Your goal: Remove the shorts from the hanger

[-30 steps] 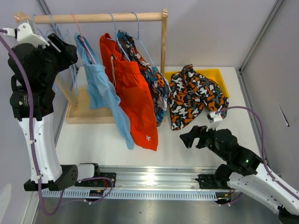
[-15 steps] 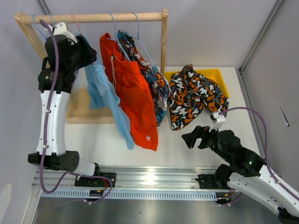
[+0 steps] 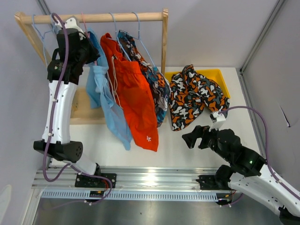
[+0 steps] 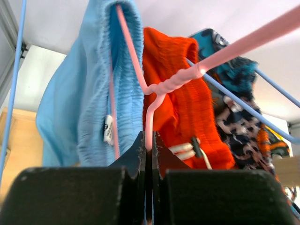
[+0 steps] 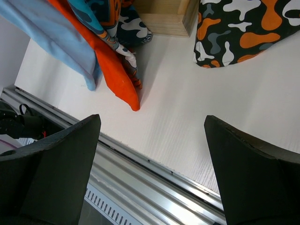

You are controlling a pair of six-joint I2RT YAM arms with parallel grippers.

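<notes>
Left arm (image 3: 58,108) stands tall at far left, left gripper (image 4: 147,140) pinched on a pink hanger (image 4: 234,50); right arm (image 3: 243,161) crouches near right, right gripper (image 5: 151,122) spread wide.

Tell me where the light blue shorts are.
From above, the light blue shorts hang on the rail at left, beside the red-orange shorts; the left fingers pinch their pink hanger.

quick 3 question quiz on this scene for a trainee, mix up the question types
1. True or false: the left gripper is shut on the pink hanger.
2. Which shorts lie over the yellow bin? A light blue, B camouflage shorts, C red-orange.
3. Fill in: the right gripper is ___ and holds nothing.

Key: 1 true; 2 B; 3 open.
</notes>
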